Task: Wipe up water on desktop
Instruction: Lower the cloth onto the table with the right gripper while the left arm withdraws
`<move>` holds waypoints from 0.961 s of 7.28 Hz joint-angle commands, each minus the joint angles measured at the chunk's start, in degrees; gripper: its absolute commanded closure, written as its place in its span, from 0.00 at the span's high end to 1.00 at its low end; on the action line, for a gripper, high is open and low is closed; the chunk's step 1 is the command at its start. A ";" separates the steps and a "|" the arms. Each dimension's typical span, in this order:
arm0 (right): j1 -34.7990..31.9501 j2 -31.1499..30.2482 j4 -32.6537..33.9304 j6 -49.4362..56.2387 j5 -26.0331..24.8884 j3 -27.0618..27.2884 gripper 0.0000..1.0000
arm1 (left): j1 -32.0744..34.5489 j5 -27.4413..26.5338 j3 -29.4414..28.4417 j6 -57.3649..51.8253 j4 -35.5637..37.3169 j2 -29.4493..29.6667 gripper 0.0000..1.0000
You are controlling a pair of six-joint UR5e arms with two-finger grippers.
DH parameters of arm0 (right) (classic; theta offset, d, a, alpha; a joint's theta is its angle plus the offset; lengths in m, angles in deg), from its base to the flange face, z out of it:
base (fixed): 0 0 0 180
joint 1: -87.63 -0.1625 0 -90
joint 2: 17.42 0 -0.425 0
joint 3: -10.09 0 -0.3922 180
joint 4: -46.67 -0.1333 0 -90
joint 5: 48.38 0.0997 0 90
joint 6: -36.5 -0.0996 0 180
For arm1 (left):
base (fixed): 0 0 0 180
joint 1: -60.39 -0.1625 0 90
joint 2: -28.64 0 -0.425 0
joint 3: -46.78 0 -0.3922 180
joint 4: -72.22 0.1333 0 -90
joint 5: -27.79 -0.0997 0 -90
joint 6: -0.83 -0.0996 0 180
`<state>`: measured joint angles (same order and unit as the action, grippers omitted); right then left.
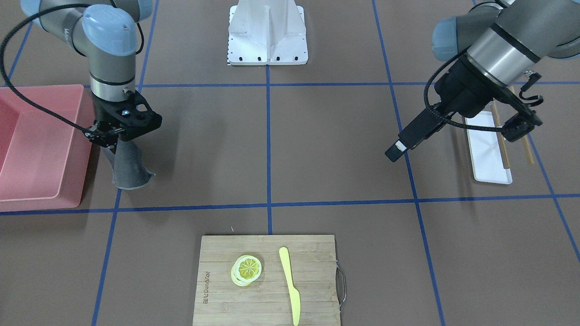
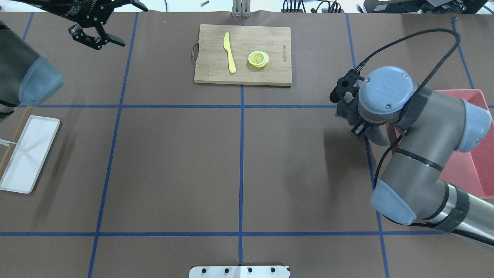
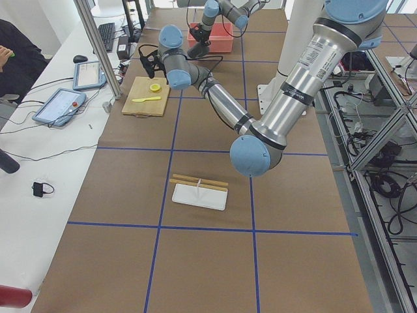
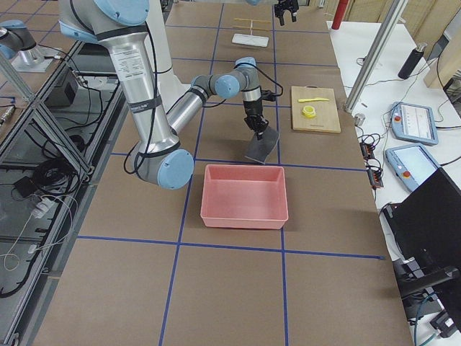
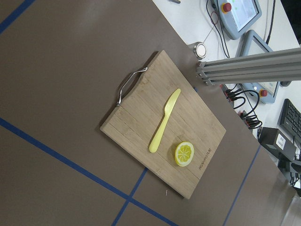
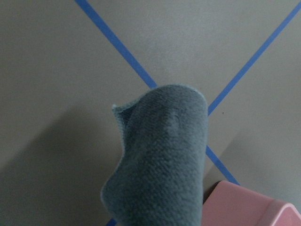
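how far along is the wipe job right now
Done: the grey cloth is picked up, with the right gripper jaws shut on its top edge, beside the pink bin. In hand: the cloth hangs over the desktop; no clear wiping contact shows. Left: the wiping itself, and I can't make out any water. The left gripper is open and empty.

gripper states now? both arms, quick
Left gripper: open, empty.
Right gripper: shut on grey cloth.
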<state>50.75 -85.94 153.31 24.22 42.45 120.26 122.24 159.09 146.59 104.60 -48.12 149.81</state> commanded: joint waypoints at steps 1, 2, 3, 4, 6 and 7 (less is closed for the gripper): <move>2.34 3.02 0.50 0.58 -1.98 -7.14 0.00 | 0.64 0.36 -0.15 -0.76 -0.07 -0.24 0.99; 2.77 3.73 -0.02 0.59 -1.71 -10.39 0.00 | 0.72 0.27 -0.32 -0.76 -0.07 -0.32 0.99; 2.95 5.48 0.06 1.20 0.29 -11.72 0.00 | 0.72 0.27 -0.32 -2.15 -1.47 -2.24 0.99; 3.47 5.84 -0.38 0.86 0.83 -11.74 0.00 | 0.72 0.27 -0.41 -4.25 -3.83 -4.09 0.99; 4.00 7.60 -0.90 -0.20 5.64 -11.48 0.00 | 1.51 0.27 -0.50 -4.36 -3.85 -4.19 0.99; 4.09 7.34 -4.30 -1.94 9.85 -11.74 0.00 | 2.47 0.53 -0.50 -4.71 -3.59 -4.10 0.99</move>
<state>54.63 -78.74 151.82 23.92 47.74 108.67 123.82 159.43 146.12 100.28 -51.80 145.75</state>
